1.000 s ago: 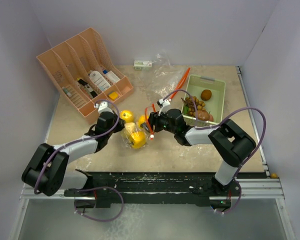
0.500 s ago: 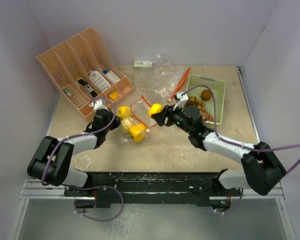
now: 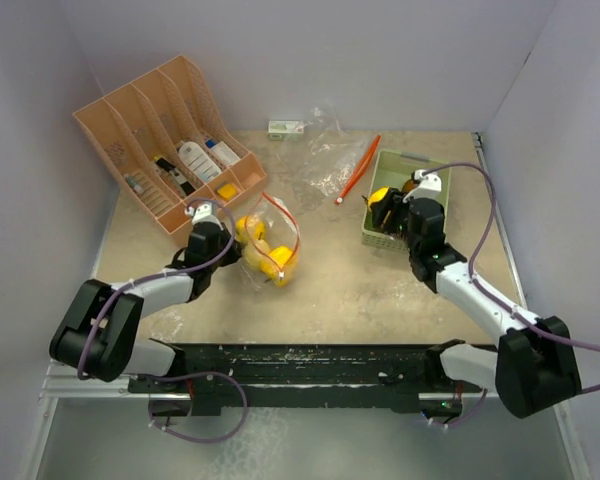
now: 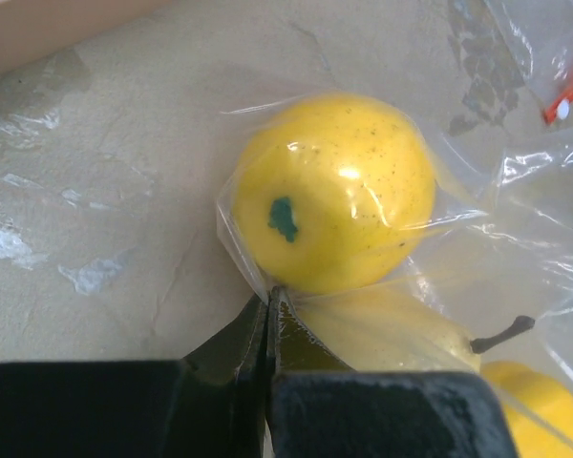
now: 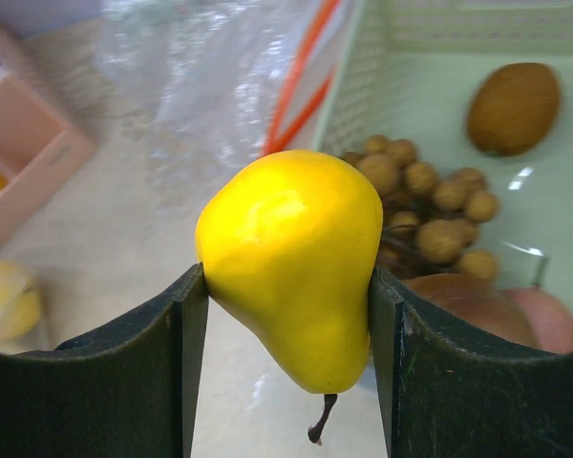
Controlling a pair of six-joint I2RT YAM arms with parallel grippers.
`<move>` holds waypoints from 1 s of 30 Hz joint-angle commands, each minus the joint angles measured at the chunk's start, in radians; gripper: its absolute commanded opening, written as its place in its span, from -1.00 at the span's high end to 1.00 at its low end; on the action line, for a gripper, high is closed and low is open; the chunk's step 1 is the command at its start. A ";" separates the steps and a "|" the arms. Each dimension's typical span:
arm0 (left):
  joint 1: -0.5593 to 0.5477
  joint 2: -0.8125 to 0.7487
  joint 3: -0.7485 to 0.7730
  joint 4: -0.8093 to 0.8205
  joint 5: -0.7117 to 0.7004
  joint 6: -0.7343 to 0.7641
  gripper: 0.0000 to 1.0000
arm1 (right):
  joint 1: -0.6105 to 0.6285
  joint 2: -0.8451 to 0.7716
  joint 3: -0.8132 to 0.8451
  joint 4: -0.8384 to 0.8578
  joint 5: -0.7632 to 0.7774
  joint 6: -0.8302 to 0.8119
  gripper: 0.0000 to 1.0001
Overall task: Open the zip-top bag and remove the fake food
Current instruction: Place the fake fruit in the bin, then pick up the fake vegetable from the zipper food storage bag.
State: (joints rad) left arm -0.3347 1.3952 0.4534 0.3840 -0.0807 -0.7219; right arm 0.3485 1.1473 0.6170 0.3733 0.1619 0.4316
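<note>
Fake food pear [image 5: 291, 267] pinched between right fingers [image 5: 134, 382]; to be moved fully over bin [image 5: 430, 114] before release. Bag [image 3: 280, 232] film pinched by closed left fingers [image 4: 224, 353].

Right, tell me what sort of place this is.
Probably a robot test cell: plain white walls box in the table, left arm and right arm sit at its near edge, and the fake food in the zip-top bag looks plastic.

white-linked arms [image 3: 160, 290] with black joints, looping purple cables [image 3: 491, 205] and broad black gripper fingers [image 5: 124, 382].
</note>
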 commanded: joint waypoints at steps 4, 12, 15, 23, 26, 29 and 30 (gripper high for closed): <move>-0.149 -0.104 0.146 -0.214 -0.200 0.130 1.00 | -0.043 0.184 0.170 -0.129 0.203 -0.070 0.12; -0.175 -0.158 0.193 -0.323 -0.287 0.143 1.00 | -0.038 0.120 0.171 -0.126 0.101 -0.098 -0.67; -0.177 -0.162 0.199 -0.332 -0.284 0.141 1.00 | 0.012 0.076 0.183 -0.182 0.124 -0.100 -0.55; -0.181 -0.173 0.234 -0.360 -0.235 0.115 1.00 | 0.141 0.068 0.153 -0.132 0.009 -0.053 0.39; -0.181 -0.154 0.239 -0.377 -0.239 0.111 1.00 | 0.156 0.133 0.125 -0.062 -0.055 0.003 0.91; -0.181 -0.162 0.231 -0.369 -0.240 0.111 1.00 | 0.188 0.200 0.109 0.030 -0.128 0.046 1.00; -0.181 -0.165 0.231 -0.366 -0.241 0.111 1.00 | 0.197 0.223 0.106 0.058 -0.153 0.061 1.00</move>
State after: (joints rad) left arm -0.5121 1.2373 0.6506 -0.0059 -0.3191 -0.6083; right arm 0.5068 1.3045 0.7479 0.2832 0.1360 0.4137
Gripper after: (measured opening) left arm 0.004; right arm 0.005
